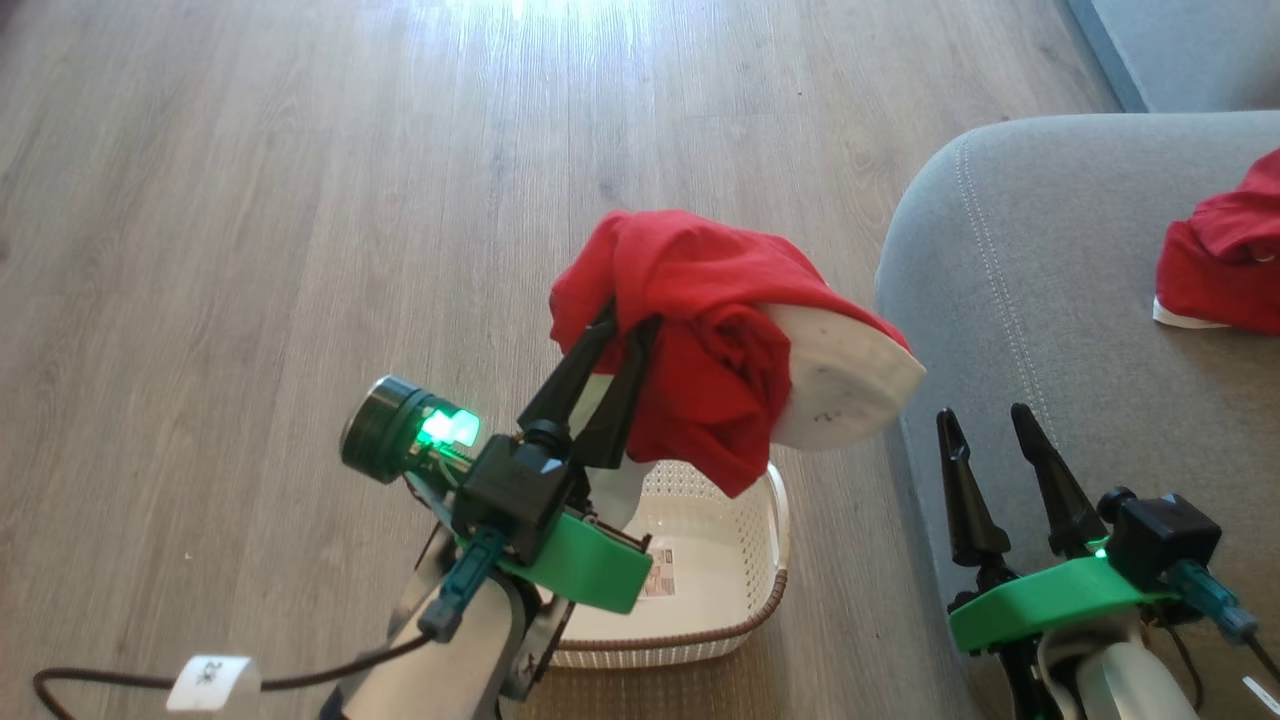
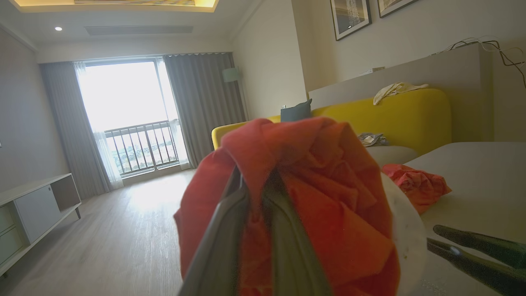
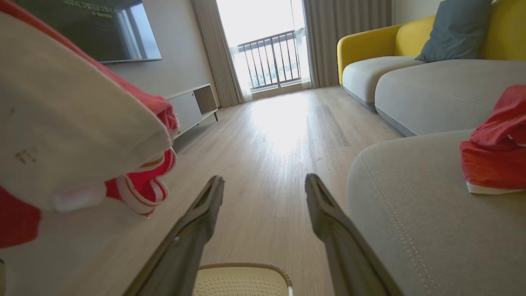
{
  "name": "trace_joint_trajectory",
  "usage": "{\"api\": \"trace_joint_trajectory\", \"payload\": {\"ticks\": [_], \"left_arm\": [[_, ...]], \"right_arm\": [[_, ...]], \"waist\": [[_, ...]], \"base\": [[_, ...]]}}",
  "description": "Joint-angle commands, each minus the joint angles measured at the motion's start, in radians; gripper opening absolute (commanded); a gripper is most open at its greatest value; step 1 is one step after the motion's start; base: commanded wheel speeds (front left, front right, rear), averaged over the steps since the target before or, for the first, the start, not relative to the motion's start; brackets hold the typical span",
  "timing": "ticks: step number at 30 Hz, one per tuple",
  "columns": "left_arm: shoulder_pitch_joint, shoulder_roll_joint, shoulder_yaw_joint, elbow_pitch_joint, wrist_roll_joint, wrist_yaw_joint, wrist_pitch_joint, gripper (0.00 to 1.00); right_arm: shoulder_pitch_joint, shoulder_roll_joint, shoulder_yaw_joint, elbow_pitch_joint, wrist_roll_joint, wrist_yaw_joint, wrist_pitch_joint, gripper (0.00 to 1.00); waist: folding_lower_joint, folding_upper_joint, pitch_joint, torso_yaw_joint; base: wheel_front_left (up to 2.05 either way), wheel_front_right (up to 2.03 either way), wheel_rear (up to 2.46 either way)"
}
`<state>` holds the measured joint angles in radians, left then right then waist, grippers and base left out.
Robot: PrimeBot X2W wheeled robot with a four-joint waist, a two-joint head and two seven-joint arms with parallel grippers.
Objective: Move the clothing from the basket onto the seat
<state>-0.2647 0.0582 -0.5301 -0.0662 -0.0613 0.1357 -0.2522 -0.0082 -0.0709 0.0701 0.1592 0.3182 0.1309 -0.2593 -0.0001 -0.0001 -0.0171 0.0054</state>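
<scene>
Red clothing (image 1: 700,290), judged soft and light, is clamped at a bunched fold in the left gripper (image 1: 628,320); right gripper (image 1: 983,415) is parted, empty.

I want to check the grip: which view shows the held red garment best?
The head view: the whole red garment hangs from the left gripper, shut on it, above the basket. The left wrist view shows it close up, partly behind the fingers; the right wrist view catches its white part and striped trim.

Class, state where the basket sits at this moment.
In the head view the basket sits on the floor at bottom centre, below the lifted clothing, left of the seat.
</scene>
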Motion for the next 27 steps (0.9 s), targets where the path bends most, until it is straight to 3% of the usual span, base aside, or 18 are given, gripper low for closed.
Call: {"api": "trace_joint_trajectory", "payload": {"ticks": [1,7,18,22,27], "left_arm": [[-0.046,-0.007,0.045,-0.032,0.002,0.005,-0.010,0.00],[-0.051,-0.008,0.072,-0.028,0.008,0.001,-0.010,0.00],[-0.057,-0.008,0.091,-0.018,0.019,-0.014,-0.010,0.00],[-0.058,-0.008,0.083,-0.013,0.019,-0.018,-0.010,0.00],[-0.060,-0.008,0.052,-0.002,0.014,-0.022,-0.010,0.00]], "right_arm": [[-0.032,-0.017,0.024,-0.041,-0.008,0.000,-0.002,1.00],[-0.027,-0.074,0.104,-0.099,0.003,0.000,-0.002,1.00],[-0.038,-0.301,0.439,-0.275,0.041,0.000,-0.002,1.00],[-0.062,-0.320,0.487,-0.286,0.039,0.000,-0.002,1.00],[-0.100,-0.297,0.502,-0.266,0.008,0.000,-0.002,1.00]], "waist": [[0.0001,0.0001,0.001,-0.001],[0.0001,0.0001,0.007,-0.009],[0.0001,0.0001,0.022,-0.010],[0.0001,0.0001,0.025,-0.008],[0.0001,0.0001,0.027,0.002]], "base": [[0.00,0.00,0.00],[0.00,0.00,0.00],[0.00,0.00,0.00],[0.00,0.00,0.00],[0.00,0.00,0.00]]}}
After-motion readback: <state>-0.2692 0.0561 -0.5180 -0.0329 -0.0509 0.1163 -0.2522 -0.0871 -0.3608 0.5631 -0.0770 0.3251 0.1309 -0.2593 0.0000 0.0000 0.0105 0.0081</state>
